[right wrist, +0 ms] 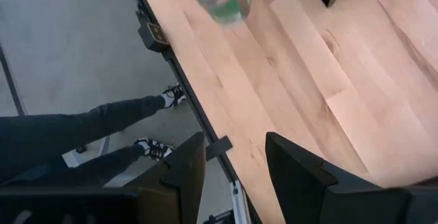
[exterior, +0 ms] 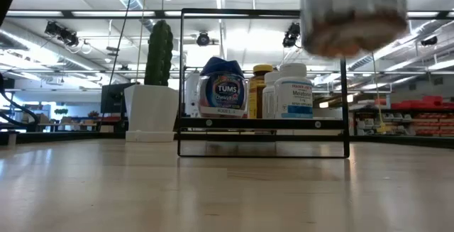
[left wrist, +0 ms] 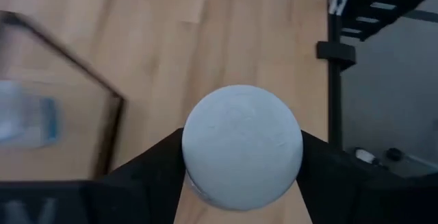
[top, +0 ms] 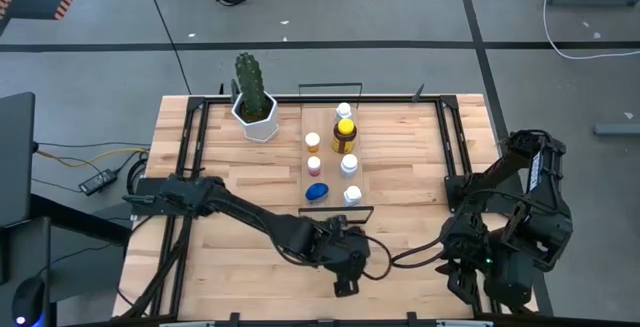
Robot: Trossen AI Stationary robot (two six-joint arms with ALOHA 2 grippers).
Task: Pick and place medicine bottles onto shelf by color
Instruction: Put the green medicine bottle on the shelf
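Observation:
A white-capped medicine bottle (left wrist: 242, 145) sits between the fingers of my left gripper (top: 346, 267), which is shut on it above the near middle of the table. In the low view the bottle (exterior: 352, 12) hangs high above the tabletop. The shelf (top: 327, 127) lies at the far middle and carries several bottles, among them an amber one with a yellow cap (top: 344, 135) and a blue-lidded one (top: 317, 191). My right gripper (right wrist: 233, 162) stands open over the table's near right edge, holding nothing. My left gripper pinches the bottle between its two fingers (left wrist: 154, 169), one on each side of the body just under the white cap (left wrist: 202, 186). The fingers slant down from above. The bottle is lifted clear of the table, cap up.
A white pot with a green cactus (top: 254, 102) stands at the far left beside the shelf. Black frame rails (top: 455, 147) run along the table's sides. A person's legs (right wrist: 82, 131) show on the floor beyond the table's edge.

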